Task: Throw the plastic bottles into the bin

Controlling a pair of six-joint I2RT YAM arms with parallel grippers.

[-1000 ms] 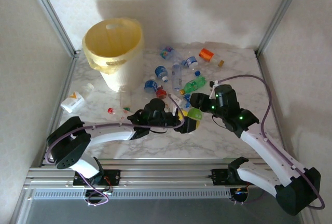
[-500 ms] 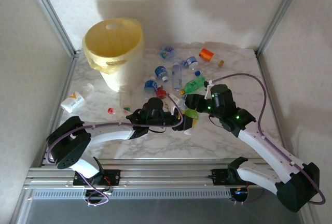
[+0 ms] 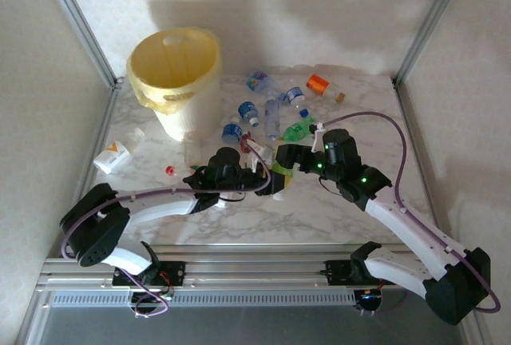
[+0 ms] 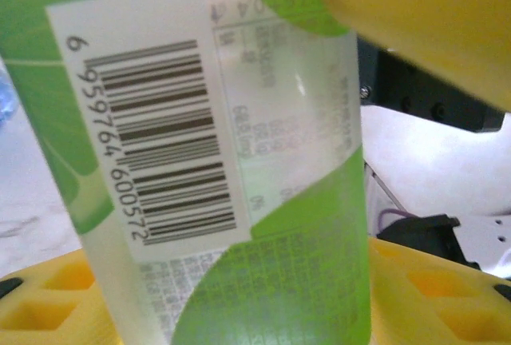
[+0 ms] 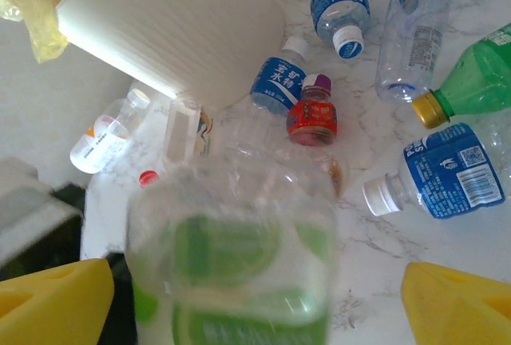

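1. One clear green-label bottle (image 3: 279, 172) sits just below centre of the top view, to the lower right of the bin (image 3: 200, 105), btwn the tips of both arms. The barcode side of its label takes up most of the left wrist view.
2. Holding it is the left gripper (image 3: 273, 179). Its yellow pads (image 4: 431, 33) press on the bottle from the lower left & lower right of that view.
3. Around the bottle's other end the right gripper (image 5: 255, 305) stands spread wide. Its yellow fingertips (image 5: 455, 305) sit in the two lower corners of the right wrist view, and the lower-right one is well clear of the plastic w/ marble showing btwn.
4. Can't tell whether the bottle rests on the table (image 3: 319, 209) or hangs just above it.
5. Bin is at upper left of the top view: upright, pale yellow, liner folded over the rim, handle hole on the far side.
6. Several more bottles lie loose on the marble, right of the bin.
   - In the right wrist view a blue-label bottle (image 5: 279, 77) & a red-label bottle (image 5: 313, 113) lie side by side near the bin wall.
   - A tall clear bottle (image 5: 415, 25) is at top right.
   - A green bottle (image 5: 479, 73) w/ gold cap is at the right edge.
7. An orange-label bottle (image 3: 318, 83) lies at the upper right end of that cluster.
8. A white-and-orange bottle (image 3: 112, 157) lies alone at the table's left edge, below the bin.
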